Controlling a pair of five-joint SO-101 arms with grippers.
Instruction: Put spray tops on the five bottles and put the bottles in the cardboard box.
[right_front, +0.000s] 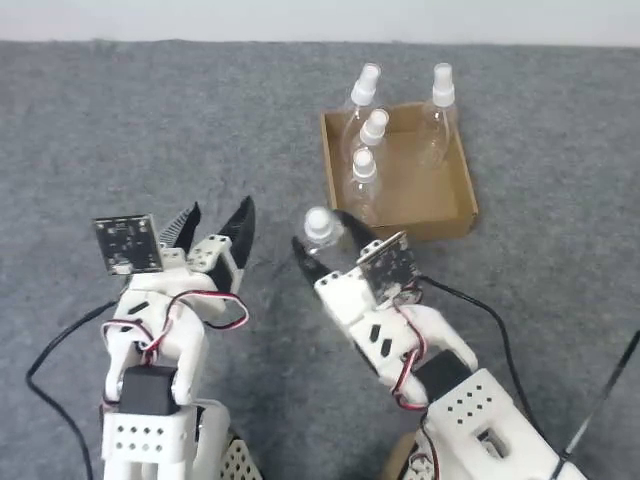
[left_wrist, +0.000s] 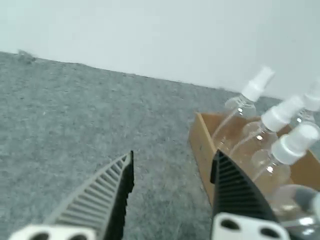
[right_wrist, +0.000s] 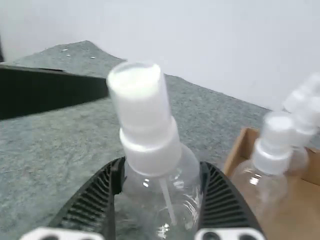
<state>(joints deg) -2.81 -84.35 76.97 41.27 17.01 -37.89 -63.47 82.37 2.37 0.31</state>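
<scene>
A clear bottle (right_wrist: 155, 185) with a white spray top (right_wrist: 142, 107) stands upright between the fingers of my right gripper (right_wrist: 160, 172), which is shut on its body. From above, that bottle (right_front: 319, 226) and the right gripper (right_front: 322, 240) sit just off the near-left corner of the cardboard box (right_front: 463, 185). Several capped clear bottles (right_front: 366, 165) stand inside the box, leaning toward its left and far walls. My left gripper (right_front: 218, 212) is open and holds nothing, over the grey carpet to the left of the held bottle. Its fingers (left_wrist: 116, 190) frame bare carpet, with the box (left_wrist: 200, 147) off to one side.
Grey carpet (right_front: 150, 120) covers the whole work surface, with a pale wall behind it. The box's near-right part (right_front: 430, 190) has open floor. A dark finger of the other arm (right_wrist: 50, 92) comes in from the left and ends beside the held bottle's top. Cables (right_front: 500, 330) trail beside the right arm.
</scene>
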